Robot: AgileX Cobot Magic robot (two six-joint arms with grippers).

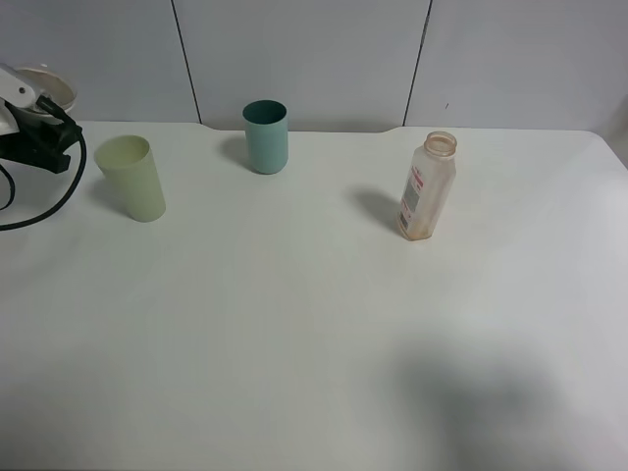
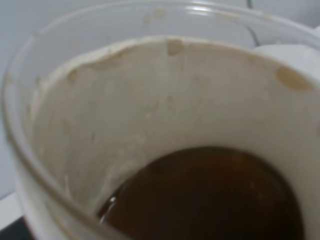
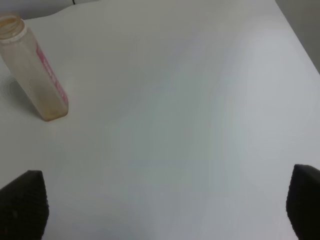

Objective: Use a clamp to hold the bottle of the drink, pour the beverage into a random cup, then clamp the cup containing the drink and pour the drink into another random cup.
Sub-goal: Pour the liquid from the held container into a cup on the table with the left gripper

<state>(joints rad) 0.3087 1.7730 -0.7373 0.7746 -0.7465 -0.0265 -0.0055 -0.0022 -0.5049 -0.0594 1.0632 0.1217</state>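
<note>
The broad white table (image 1: 294, 343) fills the high view, and my right gripper (image 3: 164, 202) hangs above it with its jaws spread wide, holding nothing. My left gripper (image 1: 41, 116), at the upper left edge of the high view, is pressed tight on the short white cup with a tan-stained inside (image 2: 150, 100). The small clear plastic bottle with a white-and-pink label (image 1: 428, 186) stands upright right of centre, looking almost drained. From that I judge the first pour done and the second in hand. The plain pale yellow-green plastic tumbler (image 1: 130, 179) stands just right of the held cup, and the darker teal plastic tumbler (image 1: 266, 137) stands further right. The thin brown beverage (image 2: 210, 200) pools in the cup's bottom. Next I need to carry the cup over the yellow-green tumbler's mouth and tip it slowly.
</note>
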